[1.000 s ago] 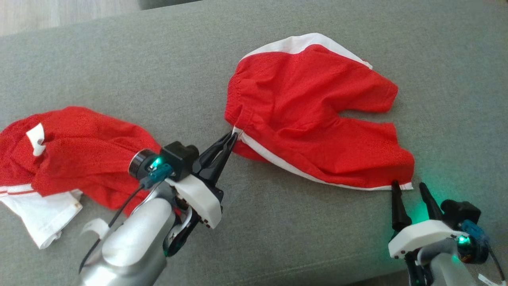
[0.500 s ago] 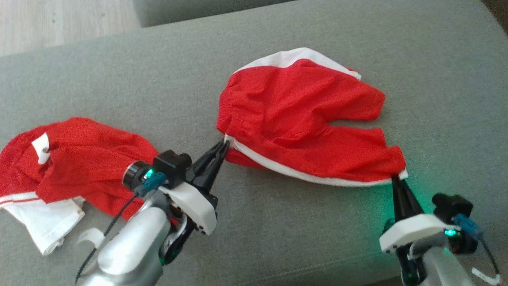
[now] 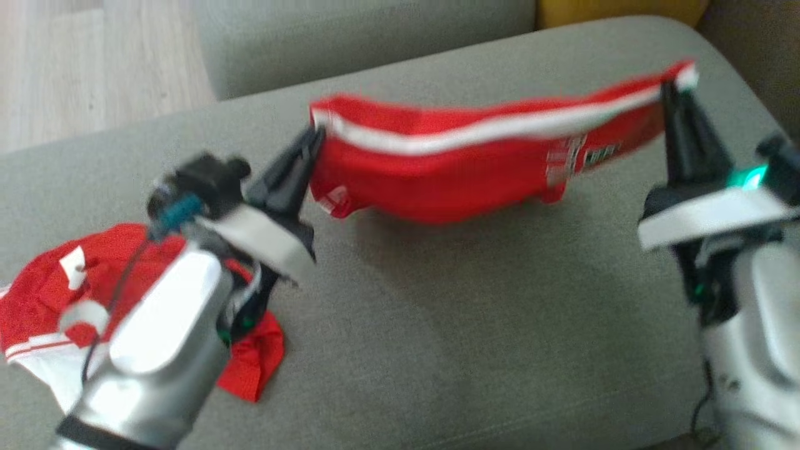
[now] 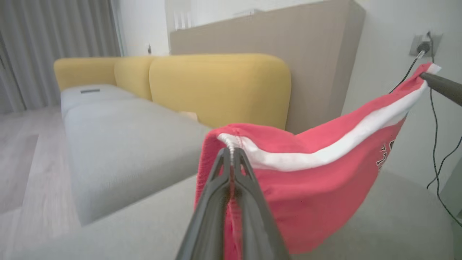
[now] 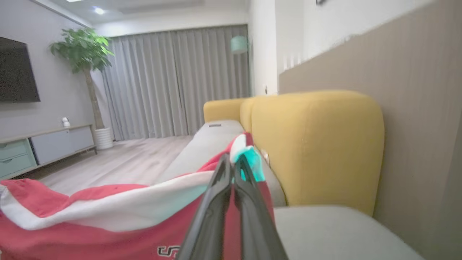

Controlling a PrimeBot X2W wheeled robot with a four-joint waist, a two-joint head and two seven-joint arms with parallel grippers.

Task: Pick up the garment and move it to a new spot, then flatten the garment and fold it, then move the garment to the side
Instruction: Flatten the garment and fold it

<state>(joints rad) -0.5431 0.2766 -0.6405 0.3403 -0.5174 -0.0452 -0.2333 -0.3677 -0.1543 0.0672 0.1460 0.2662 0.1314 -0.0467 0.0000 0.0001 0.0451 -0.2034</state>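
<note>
Item: garment [image 3: 450, 187], red shorts with a white side stripe and printed lettering. Position: held off the grey sofa seat [image 3: 469, 325], strung between two corners, its lower part sagging toward the cushion.

Holders: left gripper [image 3: 309, 140] pinches the waistband end, right gripper [image 3: 672, 94] the hem end. Both sets of jaws are pressed together on thin edge cloth.

Nearby: second red garment [image 3: 37, 300], well apart at the left.

Risk: the shallow pinches may slip if the arms spread too far, and the sagging cloth may bunch on landing.
</note>
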